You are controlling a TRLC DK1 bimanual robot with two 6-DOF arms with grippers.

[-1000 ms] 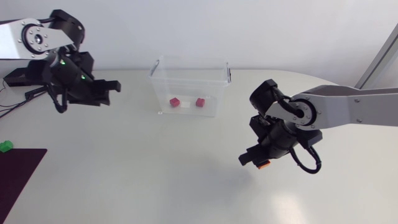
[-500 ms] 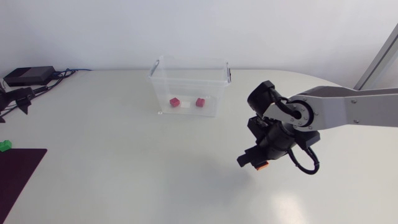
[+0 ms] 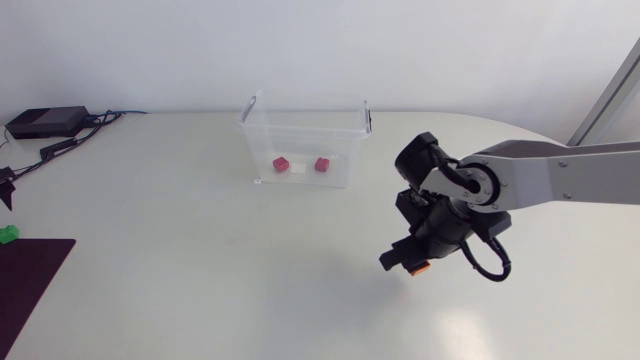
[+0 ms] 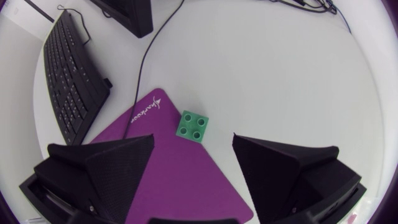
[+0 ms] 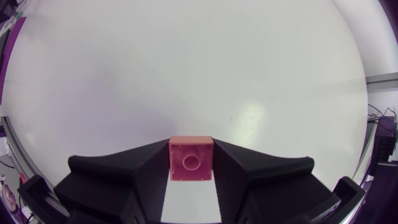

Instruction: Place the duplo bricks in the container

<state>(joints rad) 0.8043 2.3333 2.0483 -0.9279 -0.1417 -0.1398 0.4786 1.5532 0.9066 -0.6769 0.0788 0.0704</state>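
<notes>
Four duplo bricks (image 3: 281, 163) (image 3: 322, 164) (image 3: 9, 234) (image 3: 421, 267) — one container (image 3: 262, 140)

Two bricks (image 3: 282, 163) in container (image 3: 343, 150)

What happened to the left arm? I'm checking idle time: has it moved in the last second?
Yes. In the head view it withdrew leftward, away from the container, almost out of view; the left gripper now hangs open over the green brick.

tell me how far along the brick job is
Done: two magenta plastic bricks lie in the clear plastic container. In hand: the right gripper is shut on a salmon-pink plastic brick, away from the container. Left: a green four-stud brick at the purple mat's edge, under the open left gripper.
</notes>
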